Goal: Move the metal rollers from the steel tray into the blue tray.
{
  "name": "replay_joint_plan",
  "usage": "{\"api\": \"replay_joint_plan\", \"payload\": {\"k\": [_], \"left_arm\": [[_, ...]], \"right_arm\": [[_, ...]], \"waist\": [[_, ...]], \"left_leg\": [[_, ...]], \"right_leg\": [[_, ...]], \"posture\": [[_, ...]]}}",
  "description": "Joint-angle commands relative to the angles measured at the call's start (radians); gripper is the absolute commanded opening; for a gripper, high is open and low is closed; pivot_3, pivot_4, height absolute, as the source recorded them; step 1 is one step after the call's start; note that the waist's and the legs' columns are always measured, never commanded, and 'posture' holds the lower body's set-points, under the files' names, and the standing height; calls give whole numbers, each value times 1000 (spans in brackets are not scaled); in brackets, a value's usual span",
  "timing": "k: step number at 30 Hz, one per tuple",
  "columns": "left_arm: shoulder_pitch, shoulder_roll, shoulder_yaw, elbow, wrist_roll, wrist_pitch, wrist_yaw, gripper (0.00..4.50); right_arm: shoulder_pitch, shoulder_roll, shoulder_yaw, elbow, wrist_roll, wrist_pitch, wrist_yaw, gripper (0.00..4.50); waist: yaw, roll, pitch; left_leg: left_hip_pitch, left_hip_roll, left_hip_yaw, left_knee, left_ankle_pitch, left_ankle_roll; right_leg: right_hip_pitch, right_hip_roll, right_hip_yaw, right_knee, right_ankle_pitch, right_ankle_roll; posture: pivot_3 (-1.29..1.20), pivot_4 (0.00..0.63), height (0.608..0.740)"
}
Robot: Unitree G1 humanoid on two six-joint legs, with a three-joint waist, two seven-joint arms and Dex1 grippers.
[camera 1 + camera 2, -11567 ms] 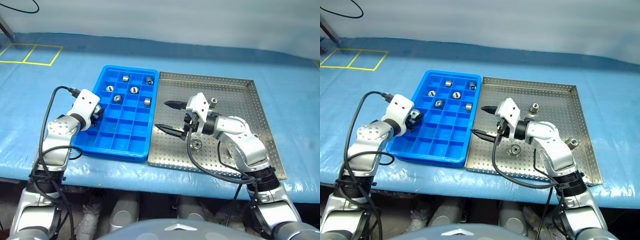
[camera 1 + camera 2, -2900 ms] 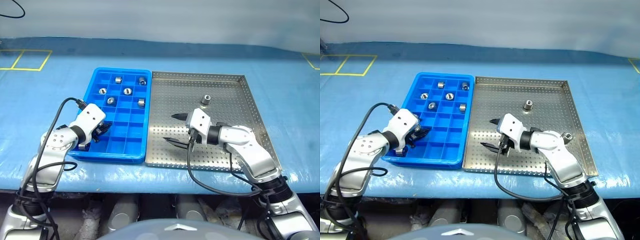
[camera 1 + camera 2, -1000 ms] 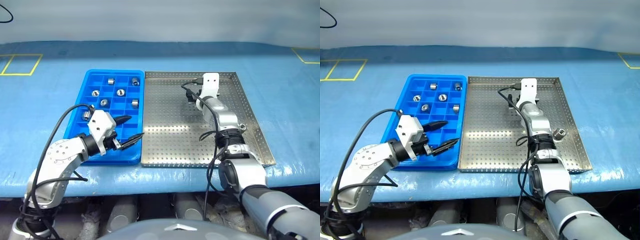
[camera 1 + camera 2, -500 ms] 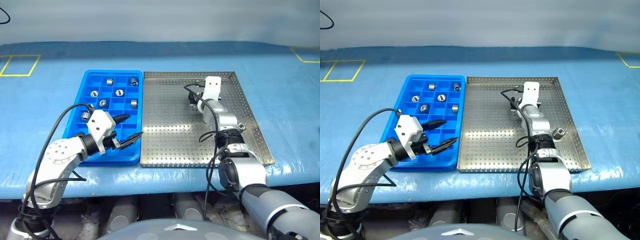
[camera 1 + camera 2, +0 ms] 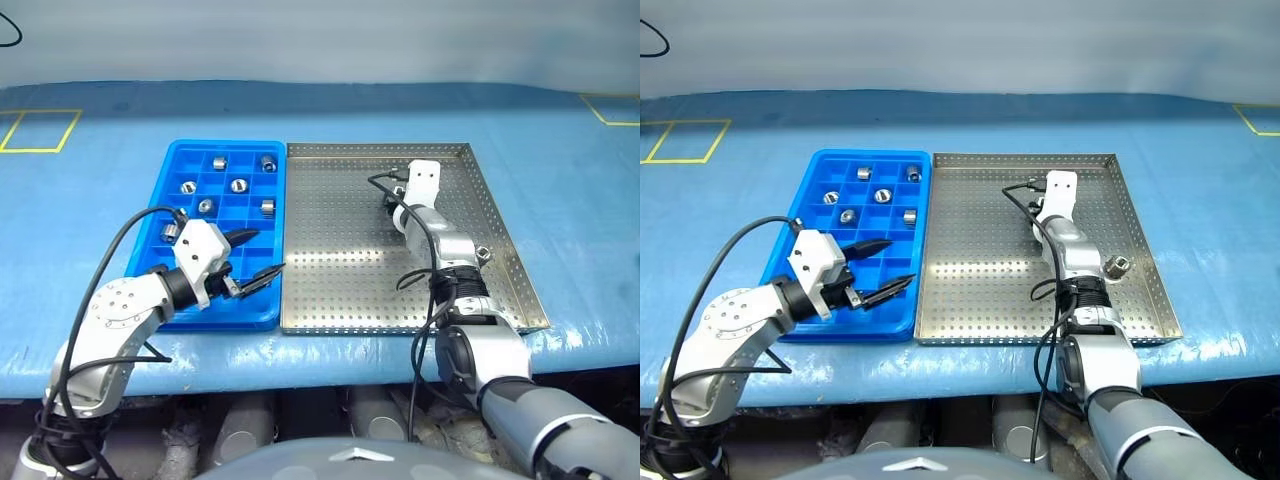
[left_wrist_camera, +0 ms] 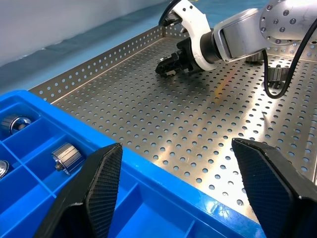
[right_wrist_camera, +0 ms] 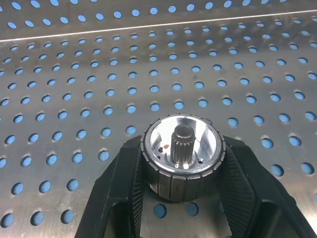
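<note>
Right gripper (image 7: 182, 198) is clamped on one of the metal rollers (image 7: 182, 151), low over the perforated steel tray (image 5: 340, 260) near its far rim. Another roller (image 5: 1119, 266) sits by that tray's right edge. Seven rollers (image 5: 238, 185) lie in the blue tray (image 5: 262, 305), where the left gripper (image 5: 258, 254) hangs with jaws spread, holding nothing.

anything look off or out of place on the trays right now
Nothing stands out. The rollers in the blue tray each sit in their own compartment, two rollers lie loose on the steel tray, and the right gripper has another between its fingers.
</note>
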Motion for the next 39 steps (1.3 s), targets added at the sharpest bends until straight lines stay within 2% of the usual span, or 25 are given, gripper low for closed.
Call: {"api": "replay_joint_plan", "payload": {"k": [1, 7, 9, 17, 23, 31, 39], "left_arm": [[6, 12, 36, -38, -4, -21, 11, 3859], [13, 16, 46, -44, -11, -20, 17, 3859], [26, 12, 77, -58, -20, -8, 36, 3859], [207, 30, 304, -149, -81, 43, 80, 3859], [342, 3, 408, -207, -133, 64, 107, 3859], [455, -49, 395, -264, -130, 52, 158, 3859], [488, -65, 321, -286, -83, 43, 203, 3859]], "right_arm": [[-1, 1, 4, -67, 6, 5, 13, 1707], [1, -1, 12, -92, -3, -2, 22, 1707], [11, 3, 31, -149, 8, -9, 70, 1707], [110, -73, 259, -558, 111, 124, 534, 1707], [108, -59, 287, -698, 261, 231, 697, 1707], [48, 1, 382, -606, 229, 241, 734, 1707], [-28, 102, 463, -388, 135, 154, 741, 1707]], "waist": [[0, 0, 0], [1, 0, 0], [1, 0, 0], [6, 1, 1], [34, 1, 1], [62, 1, 1], [80, 1, 1]], "left_leg": [[0, 0, 0, 0, 0, 0], [0, 0, 0, 0, 0, 0], [0, 0, 0, 0, 0, 0], [0, 2, -1, -2, 0, -1], [0, 1, -3, -1, 0, -1], [0, 1, -7, -2, 2, -5], [-1, 1, -12, -3, 4, -9]], "right_leg": [[0, 0, 0, 0, 0, 0], [0, 0, 0, 0, 0, 0], [0, 0, 0, 0, 0, 0], [-1, 1, -1, 0, -1, -1], [0, 0, -4, 0, -2, -2], [0, -1, -9, 0, -4, -7], [1, 0, -13, 1, -6, -9]], "posture": [[-54, 150, 740], [-51, 150, 740], [-41, 150, 740], [-1, 150, 740], [45, 150, 740], [104, 150, 740], [144, 150, 740]]}}
